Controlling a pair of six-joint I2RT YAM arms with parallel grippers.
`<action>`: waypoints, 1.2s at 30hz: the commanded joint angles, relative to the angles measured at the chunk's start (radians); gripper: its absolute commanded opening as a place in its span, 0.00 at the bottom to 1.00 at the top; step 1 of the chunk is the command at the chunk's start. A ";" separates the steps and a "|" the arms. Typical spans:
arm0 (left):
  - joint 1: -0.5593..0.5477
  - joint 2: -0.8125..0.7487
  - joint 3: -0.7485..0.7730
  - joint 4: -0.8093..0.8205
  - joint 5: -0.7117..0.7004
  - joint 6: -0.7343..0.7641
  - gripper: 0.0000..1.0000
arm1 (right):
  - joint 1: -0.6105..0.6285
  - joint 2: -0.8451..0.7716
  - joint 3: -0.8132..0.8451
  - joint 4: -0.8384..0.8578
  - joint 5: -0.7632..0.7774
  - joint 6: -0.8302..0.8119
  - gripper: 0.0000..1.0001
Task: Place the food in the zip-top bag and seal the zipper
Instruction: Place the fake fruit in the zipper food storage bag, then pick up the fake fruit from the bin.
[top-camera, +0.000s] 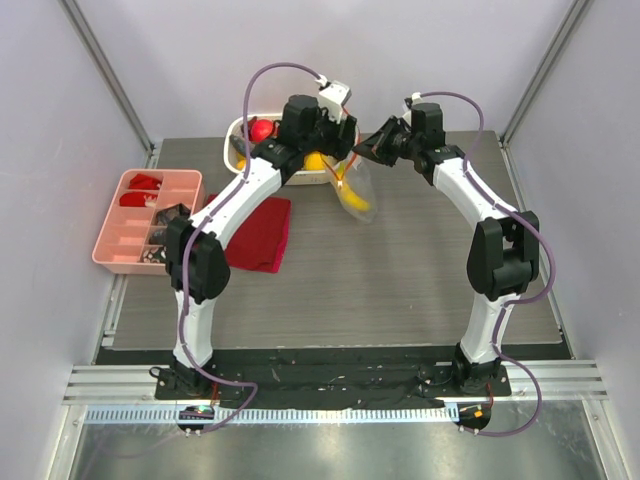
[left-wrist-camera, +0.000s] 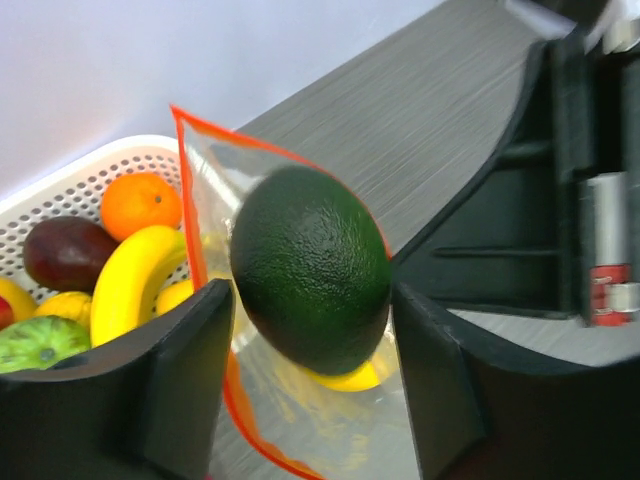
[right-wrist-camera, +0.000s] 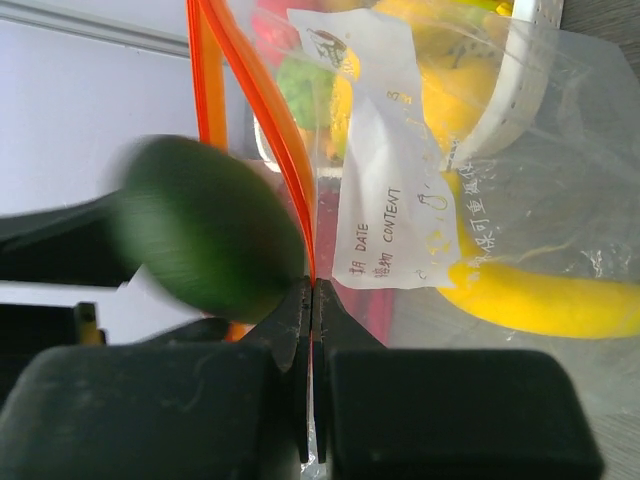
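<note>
1. Bag (right-wrist-camera: 590, 150): clear, crinkly, glossy plastic; white paper-like label (right-wrist-camera: 385, 170).
2. Green fruit (left-wrist-camera: 310, 270): finely pebbled skin, slight sheen.
3. Basket (left-wrist-camera: 90, 180): white perforated plastic.
4. Table (left-wrist-camera: 420, 130): matt grey wood-grain.
5. Cloth (top-camera: 262, 235): red, matt fabric.

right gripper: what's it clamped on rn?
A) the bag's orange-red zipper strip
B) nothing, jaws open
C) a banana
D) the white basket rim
A: in the right wrist view, the right gripper has its jaws shut on the orange-red zipper along the edge of the zip-top bag; the banana lies inside the bag, apart from the fingers.
</note>
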 joint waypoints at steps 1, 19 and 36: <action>0.003 0.002 0.069 -0.017 -0.010 0.018 0.87 | 0.001 -0.060 0.009 0.020 -0.005 -0.018 0.01; 0.329 0.082 0.153 0.029 -0.075 -0.464 1.00 | -0.023 -0.060 0.008 0.004 0.009 -0.039 0.01; 0.354 0.364 0.316 0.017 -0.326 -0.444 1.00 | -0.023 -0.060 0.023 -0.036 0.050 -0.069 0.01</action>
